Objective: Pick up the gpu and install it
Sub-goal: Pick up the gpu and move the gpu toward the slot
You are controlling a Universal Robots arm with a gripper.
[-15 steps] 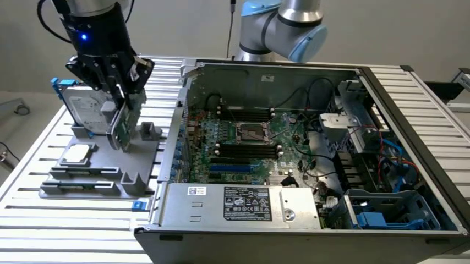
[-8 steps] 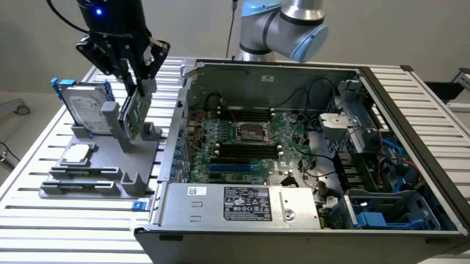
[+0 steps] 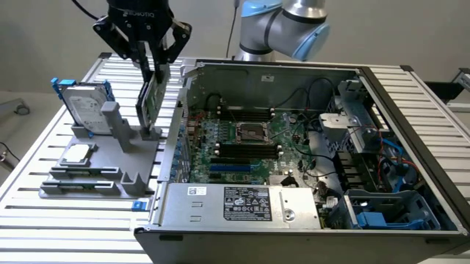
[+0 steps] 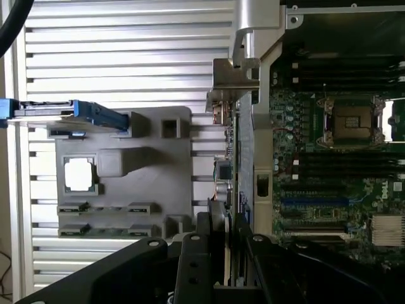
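Two fingers (image 3: 162,67) pinch the upright gpu (image 3: 151,104) by its top edge, beside the case (image 3: 177,118).

A black gripper (image 3: 154,69) with angular, linked fingers and white Robotiq lettering appears at the exterior view's upper left, a black cable (image 3: 82,7) curving beside it. At top centre, the arm (image 3: 294,25) shows silver tubing and pale-blue joint caps.

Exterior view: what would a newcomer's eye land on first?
The black gripper stands out first. It is clamped on the top edge of an upright green circuit-board card with a thin silver end bracket, at the grey plastic parts holder on the exterior view's left. Right beside it sits the open grey metal computer case, with its green motherboard exposed.
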